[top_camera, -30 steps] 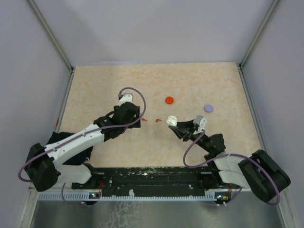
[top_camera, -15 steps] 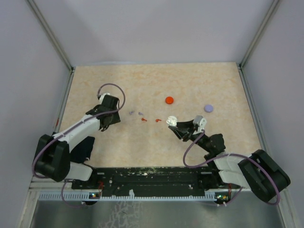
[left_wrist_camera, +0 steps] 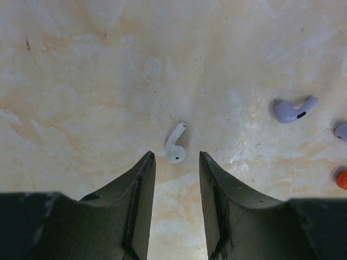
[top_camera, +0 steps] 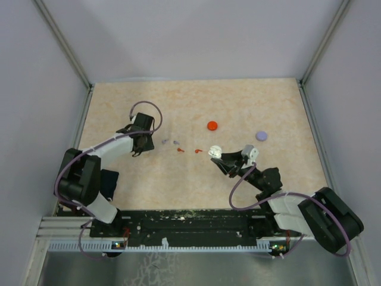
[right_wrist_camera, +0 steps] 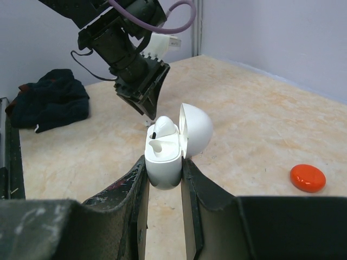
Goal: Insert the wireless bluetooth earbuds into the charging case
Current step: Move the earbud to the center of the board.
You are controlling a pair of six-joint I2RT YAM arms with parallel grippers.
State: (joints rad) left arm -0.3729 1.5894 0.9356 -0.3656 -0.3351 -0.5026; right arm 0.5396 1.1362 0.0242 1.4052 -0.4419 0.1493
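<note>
My right gripper is shut on the white charging case, also in the top view, and holds it with the lid open. One white earbud sits in it; the slot beside it is empty. My left gripper, at the left in the top view, is open and empty, low over the table. A second white earbud lies just ahead of its fingertips. Two greyish-purple earbuds and two red earbuds lie on the table between the arms.
A red disc and a purple disc lie farther back on the beige table. A dark cloth lies at the near left by the left arm. Grey walls close in the table on three sides.
My left arm has swung left off the purple earbuds, then turned back a little, its open jaws now at the white earbud. The right arm and the case have not moved.
</note>
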